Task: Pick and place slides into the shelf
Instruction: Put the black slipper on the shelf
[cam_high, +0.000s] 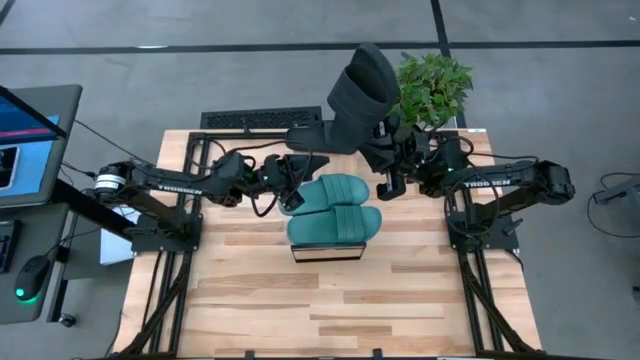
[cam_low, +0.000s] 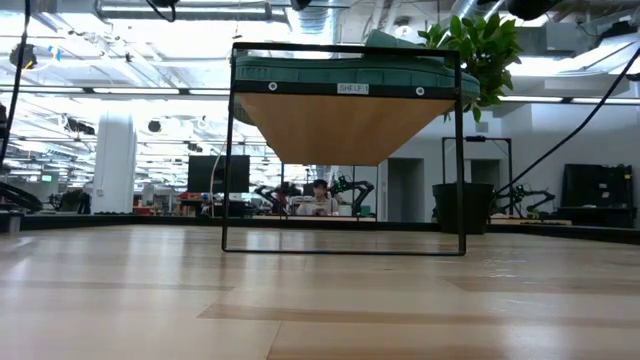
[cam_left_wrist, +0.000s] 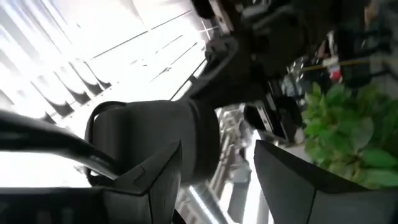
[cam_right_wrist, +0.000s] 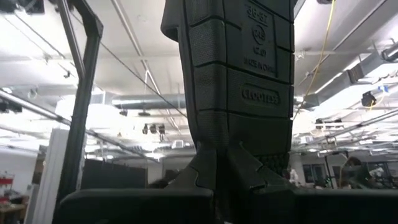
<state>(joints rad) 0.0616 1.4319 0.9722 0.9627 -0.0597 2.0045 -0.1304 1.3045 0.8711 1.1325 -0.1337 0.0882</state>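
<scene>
Two teal-green slides (cam_high: 335, 208) lie side by side, sole down, on the shelf (cam_high: 326, 251) top; the low view shows them as a green band (cam_low: 345, 72) on it. My right gripper (cam_high: 386, 152) is behind the shelf, pointing up, shut on a black slide (cam_high: 362, 95) raised high above the table. My left gripper (cam_high: 297, 178) hovers at the shelf's far left corner with its fingers open (cam_left_wrist: 219, 144). A black slide (cam_left_wrist: 155, 134) shows just past one finger. A second dark flat shape (cam_high: 306, 135) lies toward the far edge; what bears it is hidden. My right gripper pinches the black slide by its lower end (cam_right_wrist: 214, 152) between the two fingers, coming from below and pointing up. The slide stands upright above the fingers, lifted clear, its ribbed, lettered sole (cam_right_wrist: 239, 68) facing the wrist camera. My left gripper: I cannot tell whether it touches the black slide beside it.
A potted plant (cam_high: 432, 88) stands at the far edge, close behind my right arm. A keyboard (cam_high: 260, 118) lies beyond the far edge and a monitor (cam_high: 25, 140) off the left. The shelf's black wire frame (cam_low: 232, 150) stands mid-table, with bare wood (cam_high: 330, 310) nearer.
</scene>
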